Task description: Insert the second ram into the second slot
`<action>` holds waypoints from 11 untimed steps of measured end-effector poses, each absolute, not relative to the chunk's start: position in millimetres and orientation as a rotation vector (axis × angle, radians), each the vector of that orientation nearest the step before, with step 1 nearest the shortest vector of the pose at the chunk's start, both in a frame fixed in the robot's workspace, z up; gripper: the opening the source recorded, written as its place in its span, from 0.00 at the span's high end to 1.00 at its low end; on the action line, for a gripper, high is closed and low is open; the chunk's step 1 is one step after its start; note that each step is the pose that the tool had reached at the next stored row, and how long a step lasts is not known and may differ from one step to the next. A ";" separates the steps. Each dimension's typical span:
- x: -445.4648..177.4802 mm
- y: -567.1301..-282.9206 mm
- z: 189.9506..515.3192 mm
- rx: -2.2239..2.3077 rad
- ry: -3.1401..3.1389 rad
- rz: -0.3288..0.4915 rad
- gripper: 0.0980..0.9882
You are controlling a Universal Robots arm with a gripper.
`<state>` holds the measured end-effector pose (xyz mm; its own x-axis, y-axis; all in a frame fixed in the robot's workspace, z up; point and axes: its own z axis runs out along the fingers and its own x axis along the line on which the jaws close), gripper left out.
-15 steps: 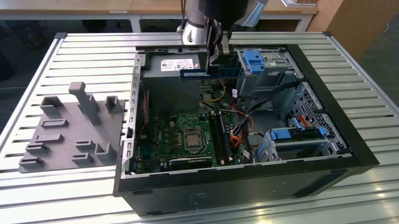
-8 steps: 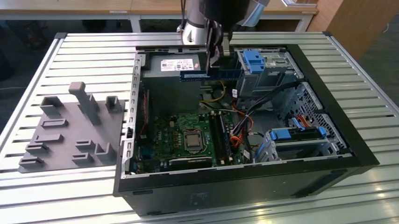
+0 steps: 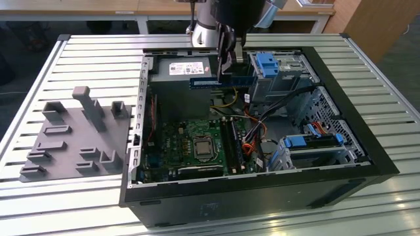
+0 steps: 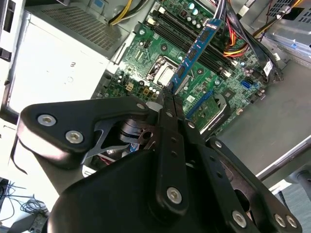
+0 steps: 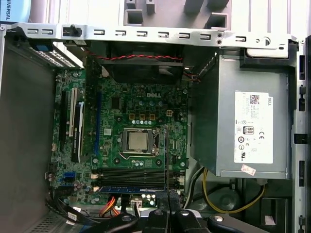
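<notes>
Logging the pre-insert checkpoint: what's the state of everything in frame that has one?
Case: lying on its side, side panel off.
CPU: bare, no cooler fitted.
Ram: held near its middle over the open case, not seated.
Hand: shut on the ram.

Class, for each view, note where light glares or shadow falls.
Exterior view: glare on the slatted table, the case dim inside. Second wrist view: power supply washed out, dark claw holding the second ram. First wrist view: evenly lit motherboard, shaded side wall.
</notes>
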<state>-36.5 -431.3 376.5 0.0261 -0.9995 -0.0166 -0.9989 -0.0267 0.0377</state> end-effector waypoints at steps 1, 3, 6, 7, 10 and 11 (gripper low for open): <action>-36.5 -431.5 376.4 2.234 -2.186 -0.060 0.98; -36.4 -431.5 376.3 2.211 -2.210 -0.060 0.98; -36.4 -431.6 376.1 2.165 -2.256 -0.060 0.98; -36.4 -431.6 376.1 2.148 -2.272 -0.060 0.98; -36.4 -431.7 375.8 2.097 -2.320 -0.060 0.98; -36.4 -431.6 375.7 2.080 -2.335 -0.059 0.98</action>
